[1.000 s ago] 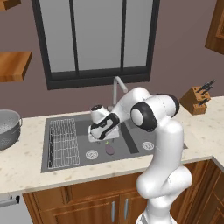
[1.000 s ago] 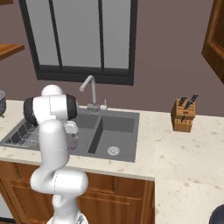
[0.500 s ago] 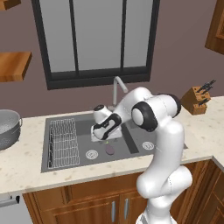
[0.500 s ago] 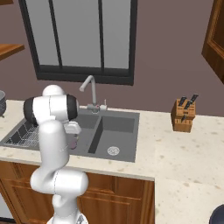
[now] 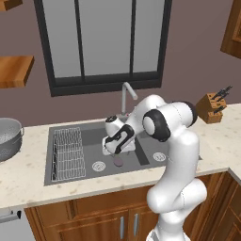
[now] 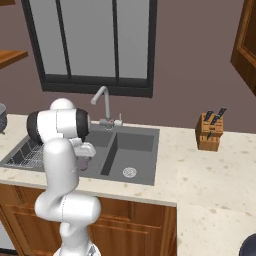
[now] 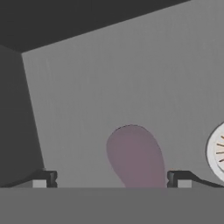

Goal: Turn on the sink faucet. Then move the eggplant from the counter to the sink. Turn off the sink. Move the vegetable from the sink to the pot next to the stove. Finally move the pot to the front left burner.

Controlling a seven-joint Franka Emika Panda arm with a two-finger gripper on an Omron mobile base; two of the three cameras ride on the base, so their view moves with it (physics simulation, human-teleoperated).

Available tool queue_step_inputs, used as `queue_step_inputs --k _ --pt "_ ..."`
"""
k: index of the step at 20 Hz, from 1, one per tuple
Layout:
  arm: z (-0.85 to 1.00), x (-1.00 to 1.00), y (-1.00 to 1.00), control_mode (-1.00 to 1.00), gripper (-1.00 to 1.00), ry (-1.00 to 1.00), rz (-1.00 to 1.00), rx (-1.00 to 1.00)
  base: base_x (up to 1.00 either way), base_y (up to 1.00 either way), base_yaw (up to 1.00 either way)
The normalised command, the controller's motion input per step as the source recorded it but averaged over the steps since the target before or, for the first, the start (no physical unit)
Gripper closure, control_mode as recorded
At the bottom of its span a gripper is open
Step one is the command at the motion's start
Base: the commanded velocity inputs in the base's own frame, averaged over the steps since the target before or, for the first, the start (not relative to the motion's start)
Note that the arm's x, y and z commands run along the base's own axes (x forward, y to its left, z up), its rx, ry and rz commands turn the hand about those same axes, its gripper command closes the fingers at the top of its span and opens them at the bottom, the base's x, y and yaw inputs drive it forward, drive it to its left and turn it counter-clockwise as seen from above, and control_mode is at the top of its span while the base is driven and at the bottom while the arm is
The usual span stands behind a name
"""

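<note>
- Lowered a little since a second ago, the white arm's two-finger gripper now hangs above the floor of the dark grey double-basin sink; nothing else in the kitchen has shifted.
- Small and glossy, the dark purple egg-shaped eggplant lies on the sink floor directly between the spread finger tips, near a round silver drain; from the left base view it shows as a dark spot just under the hand.
- Jaws stand wide apart and hold nothing, with a clear gap only on the left of the vegetable in the hand view.
- That open stance straddling the eggplant suggests either a fresh release or a line-up for the pick toward the pot.
- Behind the basin, the slim grey gooseneck faucet rises; whether water runs cannot be told.
- On the pale beige speckled counter sits a wooden knife block.
- No brand, label or readable writing appears anywhere.
</note>
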Motion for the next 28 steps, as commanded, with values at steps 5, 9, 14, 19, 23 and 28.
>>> queue_step_inputs --k 5,9,14,19,23,28 --pt "-0.23 -0.04 0.00 -1.00 -1.00 0.00 0.00 0.00 0.00 0.00 0.00" --pt "-0.18 0.00 0.00 -1.00 -1.00 0.00 0.00 0.00 0.00 0.00 0.00" --pt "-0.17 0.00 0.00 -1.00 -1.00 -0.01 0.00 0.00 0.00 0.00 0.00" --pt "-0.15 0.00 0.03 -1.00 -1.00 -0.01 0.00 0.00 0.00 0.00 0.00" --pt "-0.12 0.00 0.01 -1.00 -1.00 -0.01 0.00 0.00 0.00 0.00 0.00" --pt "-0.12 0.00 0.00 -1.00 -1.00 -0.02 0.00 0.00 0.00 0.00 0.00"
